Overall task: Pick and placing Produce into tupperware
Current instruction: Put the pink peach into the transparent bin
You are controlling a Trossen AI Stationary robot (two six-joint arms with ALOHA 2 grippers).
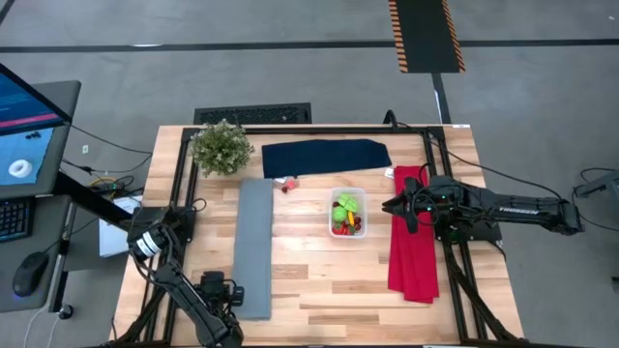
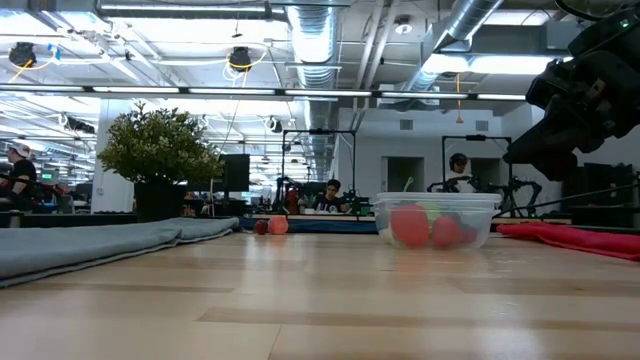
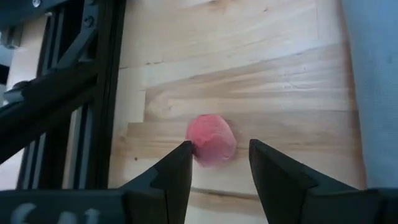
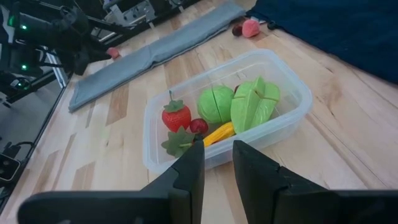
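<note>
The wooden counter [image 1: 319,290] carried everything, with the clear tupperware [image 1: 348,215] near its middle as the landmark. A grey cloth [image 1: 254,246] lay well to the left of the tupperware, a navy cloth [image 1: 326,157] beyond it toward the far edge, and a red cloth [image 1: 412,237] just to its right. A bushy potted plant [image 1: 221,147] stood far-left of the tupperware.

The right gripper [image 4: 213,155] hovered to the tupperware's right, over the red cloth, its fingers parted with nothing between them. The left gripper [image 3: 219,163] sat low at the near-left corner, well apart from the tupperware, its jaws open short of a pink-red produce piece [image 3: 211,139] lying on the wood, not squeezing it.

Inside the tupperware lay lime-green pieces [image 4: 239,104], a strawberry [image 4: 176,116], a cherry [image 4: 198,126] and a yellow piece [image 4: 217,132]. Two small red pieces [image 1: 286,183] lay outside, beside the navy cloth.
</note>
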